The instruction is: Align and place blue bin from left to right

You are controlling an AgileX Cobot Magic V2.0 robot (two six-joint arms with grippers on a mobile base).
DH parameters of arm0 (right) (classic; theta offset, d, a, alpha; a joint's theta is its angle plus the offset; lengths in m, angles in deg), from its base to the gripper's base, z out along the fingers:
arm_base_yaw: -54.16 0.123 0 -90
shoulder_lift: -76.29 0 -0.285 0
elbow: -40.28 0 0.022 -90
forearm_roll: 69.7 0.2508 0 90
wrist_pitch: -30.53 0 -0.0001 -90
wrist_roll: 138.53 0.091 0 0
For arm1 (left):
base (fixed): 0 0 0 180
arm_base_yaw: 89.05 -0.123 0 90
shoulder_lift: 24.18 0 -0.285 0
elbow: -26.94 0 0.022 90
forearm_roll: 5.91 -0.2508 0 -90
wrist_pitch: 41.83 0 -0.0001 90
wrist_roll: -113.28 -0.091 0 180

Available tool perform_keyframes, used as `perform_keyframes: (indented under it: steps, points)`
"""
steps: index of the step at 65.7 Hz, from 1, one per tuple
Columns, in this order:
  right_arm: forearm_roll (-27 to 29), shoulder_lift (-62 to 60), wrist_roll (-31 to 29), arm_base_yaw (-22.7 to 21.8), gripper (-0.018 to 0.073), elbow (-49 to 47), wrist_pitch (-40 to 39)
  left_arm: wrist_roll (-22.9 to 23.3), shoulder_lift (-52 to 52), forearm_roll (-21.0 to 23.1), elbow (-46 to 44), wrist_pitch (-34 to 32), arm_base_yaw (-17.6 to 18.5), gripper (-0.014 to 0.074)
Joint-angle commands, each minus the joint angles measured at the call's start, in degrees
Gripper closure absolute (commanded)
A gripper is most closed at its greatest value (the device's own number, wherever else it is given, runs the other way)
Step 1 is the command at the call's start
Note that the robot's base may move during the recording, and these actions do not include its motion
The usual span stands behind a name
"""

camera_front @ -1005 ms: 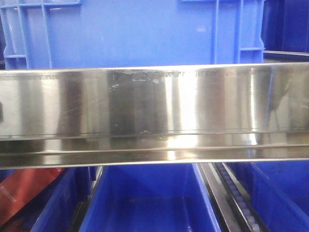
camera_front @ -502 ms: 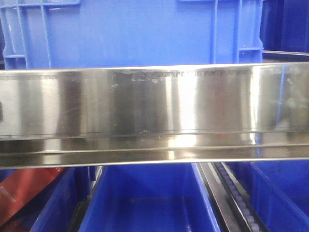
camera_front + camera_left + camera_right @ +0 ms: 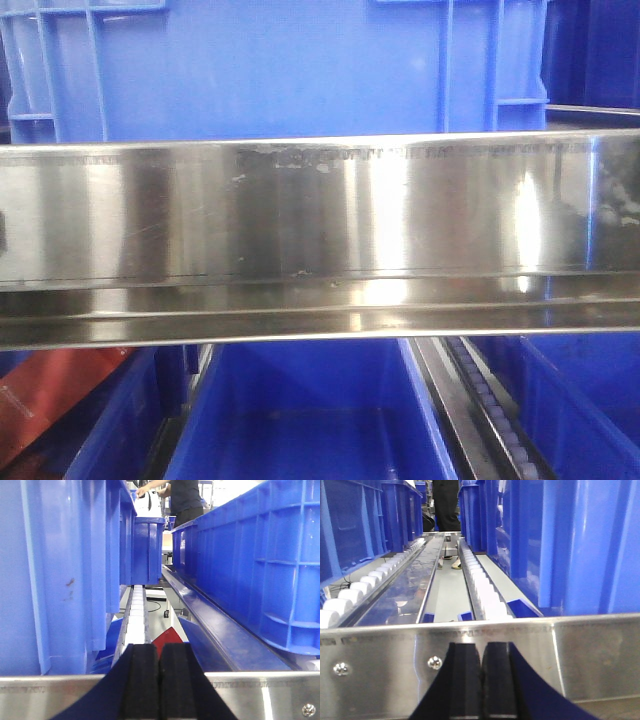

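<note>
- Left gripper (image 3: pixel 159 680): its two black fingers (image 3: pixel 141 680) are pressed together with only a thin seam between them, holding nothing. They sit low in the left wrist view, in front of a steel rail (image 3: pixel 260 695).
- Blue bin (image 3: pixel 60 575), left wrist view: it stands beyond the rail and to the left of the fingers, apart from them. A second blue bin (image 3: pixel 260 565) stands to the right, also clear of them.
- Between those two bins a track of white rollers (image 3: pixel 135 615) runs away from the fingers, ending near a further bin (image 3: pixel 147 550).
- Right gripper (image 3: pixel 481 680): fingers likewise closed against each other, empty, in front of a steel rail (image 3: pixel 570 655) with screws.
- Right wrist view: a blue bin wall (image 3: pixel 570 545) rises beyond the rail to the right of the fingers, not touching them. Two roller tracks (image 3: pixel 480 585) run ahead.
- Front view only: a broad steel beam (image 3: pixel 320 230) crosses the frame, a large bin (image 3: pixel 280 70) above it, an open bin (image 3: pixel 310 410) below, and something red (image 3: pixel 50 400) at lower left. Neither gripper shows here.
- Wrist views only: a person in dark clothes (image 3: pixel 182 497) stands far back.
</note>
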Motion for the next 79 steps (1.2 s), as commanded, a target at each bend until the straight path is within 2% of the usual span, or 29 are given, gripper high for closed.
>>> perform_keyframes:
  steps: [1,79]
  points:
    - [-1.24,-0.33,0.18,-0.24,0.0628,0.11,-0.74,-0.16,-0.29,0.33,-0.13,-0.93,-0.19,0.0707]
    - [-1.21,-0.33,0.18,-0.02,0.0628,0.11,-0.97,-0.16,-0.29,0.33,-0.13,-0.93,-0.19,0.0707]
